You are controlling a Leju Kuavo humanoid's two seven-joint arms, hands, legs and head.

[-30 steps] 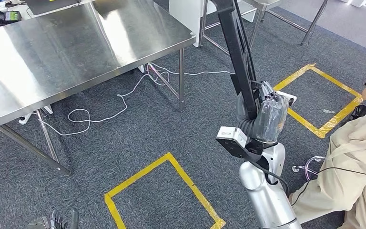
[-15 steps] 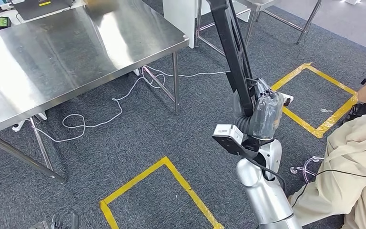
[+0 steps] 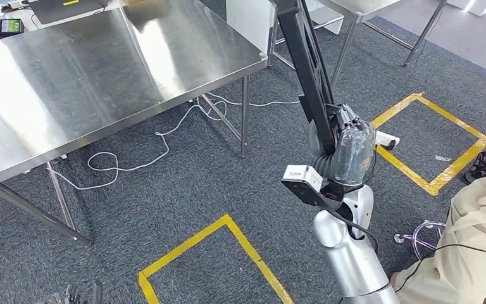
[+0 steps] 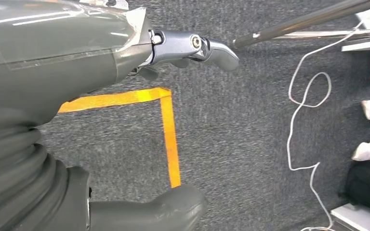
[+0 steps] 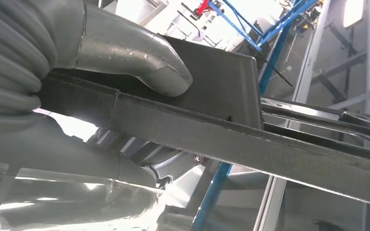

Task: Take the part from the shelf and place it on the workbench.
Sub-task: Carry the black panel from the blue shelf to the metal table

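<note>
Right hand (image 3: pixel 353 152) carries the long black part (image 3: pixel 307 60) upright over the carpet, well short of the workbench (image 3: pixel 101 69).
Near right sits a person (image 3: pixel 474 253) in beige. The right wrist view shows the thumb (image 5: pixel 139 55) pressed on the part's flat face, fingers gripping its edge. The left wrist view shows the left hand (image 4: pixel 125 62) above yellow floor tape (image 4: pixel 166 125), fingers apart, holding nothing. Farther left stands the steel workbench, white cable (image 3: pixel 133 158) beneath.

Bare steel workbench top (image 3: pixel 101 69) open for a hand, phone (image 3: pixel 3 26) at its far corner, long black part (image 3: pixel 310 69) rising beside the near table corner, table legs and white cable (image 3: pixel 133 166) cluttering the floor beneath
</note>
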